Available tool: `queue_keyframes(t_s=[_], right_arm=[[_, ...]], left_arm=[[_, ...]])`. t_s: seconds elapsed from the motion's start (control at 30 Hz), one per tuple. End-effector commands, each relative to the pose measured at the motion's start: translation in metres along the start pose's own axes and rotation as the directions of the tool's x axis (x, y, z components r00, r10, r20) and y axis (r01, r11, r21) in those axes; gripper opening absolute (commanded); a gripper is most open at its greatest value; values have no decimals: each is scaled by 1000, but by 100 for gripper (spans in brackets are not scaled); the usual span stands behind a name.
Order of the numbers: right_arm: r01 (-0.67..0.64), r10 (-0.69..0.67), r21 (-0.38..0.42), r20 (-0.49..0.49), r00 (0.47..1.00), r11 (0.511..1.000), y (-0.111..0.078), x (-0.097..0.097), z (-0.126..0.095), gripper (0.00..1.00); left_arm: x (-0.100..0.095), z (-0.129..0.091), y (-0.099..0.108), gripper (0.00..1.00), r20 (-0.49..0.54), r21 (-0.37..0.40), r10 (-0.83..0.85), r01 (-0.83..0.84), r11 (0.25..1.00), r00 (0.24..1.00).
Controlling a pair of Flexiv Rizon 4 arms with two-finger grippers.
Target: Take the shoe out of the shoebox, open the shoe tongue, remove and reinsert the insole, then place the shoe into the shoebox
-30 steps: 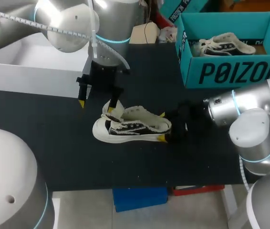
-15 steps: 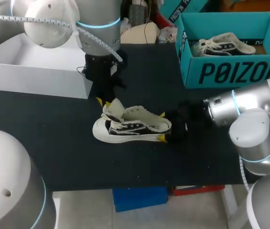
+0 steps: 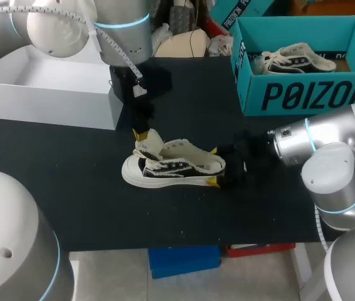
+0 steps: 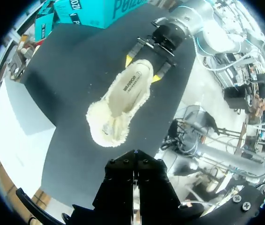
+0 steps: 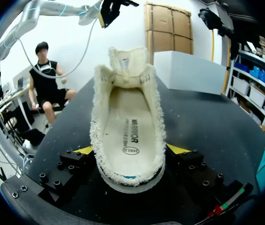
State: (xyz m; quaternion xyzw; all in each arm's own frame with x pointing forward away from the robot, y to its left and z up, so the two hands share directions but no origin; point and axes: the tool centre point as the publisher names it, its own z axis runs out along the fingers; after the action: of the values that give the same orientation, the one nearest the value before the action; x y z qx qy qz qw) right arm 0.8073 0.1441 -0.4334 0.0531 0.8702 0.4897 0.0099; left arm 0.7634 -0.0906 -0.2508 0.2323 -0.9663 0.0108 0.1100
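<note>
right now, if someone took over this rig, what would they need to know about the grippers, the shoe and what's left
Left gripper: shut on nothing, hovering just above the tongue of the shoe.
Right gripper: gripping the shoe's heel, jaws wide; shoe upright on the black table.
Done: shoe out of the teal shoebox, tongue lifted open.
Unclear: insole lies inside the shoe; cannot tell if it has been out.
Left: insole out and back if needed, then shoe into the shoebox, which holds a second shoe.
</note>
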Motion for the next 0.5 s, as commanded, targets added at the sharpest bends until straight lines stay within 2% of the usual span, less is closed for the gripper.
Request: queue_keyframes(t_s=[0.03,0.1,0.17,0.23,0.3,0.37,0.5], right_arm=[[-1,1,0,1,1000,1000,-1,0,2,0],[-1,1,0,1,1000,1000,-1,0,2,0],[-1,1,0,1,1000,1000,-1,0,2,0],[-1,1,0,1,1000,1000,-1,0,2,0],[-1,1,0,1,1000,1000,-1,0,2,0],[-1,1,0,1,1000,1000,-1,0,2,0],[-1,1,0,1,1000,1000,-1,0,2,0]], left_arm=[[-2,7,3,0,-99,43,654,-653,756,750],[-2,5,-1,0,-117,110,657,-647,754,745],[-1,5,-9,0,-48,94,660,-654,750,750],[1,5,-18,0,-37,109,669,-662,742,743],[3,7,-27,0,11,68,671,-670,739,742],[5,10,-37,0,0,89,682,-679,729,732],[3,21,-54,0,14,60,656,-655,753,755]])
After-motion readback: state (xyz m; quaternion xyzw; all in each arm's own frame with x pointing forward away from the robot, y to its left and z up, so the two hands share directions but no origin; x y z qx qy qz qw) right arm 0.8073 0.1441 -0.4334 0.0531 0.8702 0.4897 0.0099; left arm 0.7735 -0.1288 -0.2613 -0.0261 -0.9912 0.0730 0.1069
